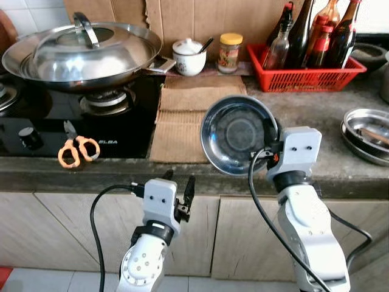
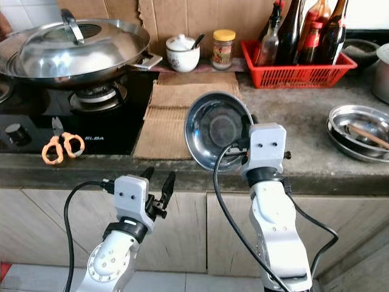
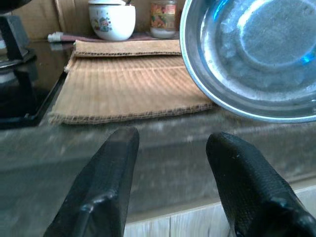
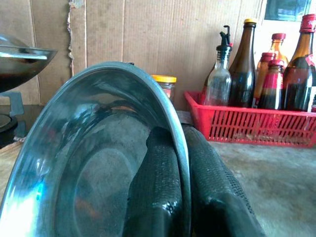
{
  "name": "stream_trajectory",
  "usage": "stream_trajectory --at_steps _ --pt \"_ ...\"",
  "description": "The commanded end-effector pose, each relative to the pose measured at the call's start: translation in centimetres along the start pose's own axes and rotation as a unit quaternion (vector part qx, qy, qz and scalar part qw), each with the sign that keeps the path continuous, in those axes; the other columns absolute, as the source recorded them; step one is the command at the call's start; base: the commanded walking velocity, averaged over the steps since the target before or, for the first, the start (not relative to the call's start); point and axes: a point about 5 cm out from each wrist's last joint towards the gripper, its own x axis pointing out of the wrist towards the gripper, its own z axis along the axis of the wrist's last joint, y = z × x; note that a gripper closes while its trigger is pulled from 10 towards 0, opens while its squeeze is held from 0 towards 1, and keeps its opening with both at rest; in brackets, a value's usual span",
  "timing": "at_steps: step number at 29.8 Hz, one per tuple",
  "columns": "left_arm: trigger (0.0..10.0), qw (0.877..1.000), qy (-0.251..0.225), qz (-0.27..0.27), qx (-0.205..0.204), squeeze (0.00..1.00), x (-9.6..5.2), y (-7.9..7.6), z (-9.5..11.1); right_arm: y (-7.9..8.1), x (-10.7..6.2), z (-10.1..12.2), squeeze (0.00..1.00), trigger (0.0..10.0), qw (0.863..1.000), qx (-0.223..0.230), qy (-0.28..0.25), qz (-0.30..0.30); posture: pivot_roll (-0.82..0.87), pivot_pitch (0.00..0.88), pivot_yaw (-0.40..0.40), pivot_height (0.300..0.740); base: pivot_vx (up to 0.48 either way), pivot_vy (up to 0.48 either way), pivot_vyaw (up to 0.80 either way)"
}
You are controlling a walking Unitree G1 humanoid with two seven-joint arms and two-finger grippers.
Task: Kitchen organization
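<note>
A round steel dish [image 1: 238, 134] hangs tilted on its edge over the front of the grey counter [image 1: 340, 167], beside the cardboard sheet [image 1: 188, 115]. My right gripper [image 1: 271, 145] is shut on the dish's right rim. In the right wrist view one finger [image 4: 158, 182] lies inside the dish [image 4: 84, 163] and the other outside it. My left gripper [image 1: 179, 184] is lower, in front of the counter's front edge and left of the dish. It is open with nothing between its fingers [image 3: 106, 182].
A lidded wok [image 1: 85, 52] sits on the black gas stove [image 1: 36, 115], with orange scissors [image 1: 78, 150] at its front. At the back stand a white pot [image 1: 188, 56], a yellow-lidded jar [image 1: 230, 52] and a red basket [image 1: 310, 78] of bottles. Stacked steel plates [image 1: 366, 135] lie at the right.
</note>
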Motion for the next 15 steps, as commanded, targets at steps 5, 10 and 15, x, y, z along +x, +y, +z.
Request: stream_trajectory --at_steps 5,10,15 --pt "10.0 1.000 -0.009 -0.004 0.004 0.00 -0.21 -0.13 0.41 0.30 0.13 0.45 0.00 0.0 1.000 0.008 -0.011 0.007 0.07 0.048 -0.011 0.740 -0.325 0.000 0.00" --pt "10.0 1.000 -0.011 -0.007 0.003 0.00 -0.11 -0.20 0.39 0.30 0.20 0.53 0.00 0.0 1.000 0.009 -0.012 0.006 0.07 0.045 -0.011 0.740 -0.325 0.000 0.00" --pt "10.0 1.000 -0.010 -0.007 0.003 0.00 -0.09 -0.20 0.35 0.21 -0.04 0.13 0.00 0.0 1.000 0.005 -0.002 0.006 0.07 0.045 -0.009 0.740 -0.322 0.000 0.00"
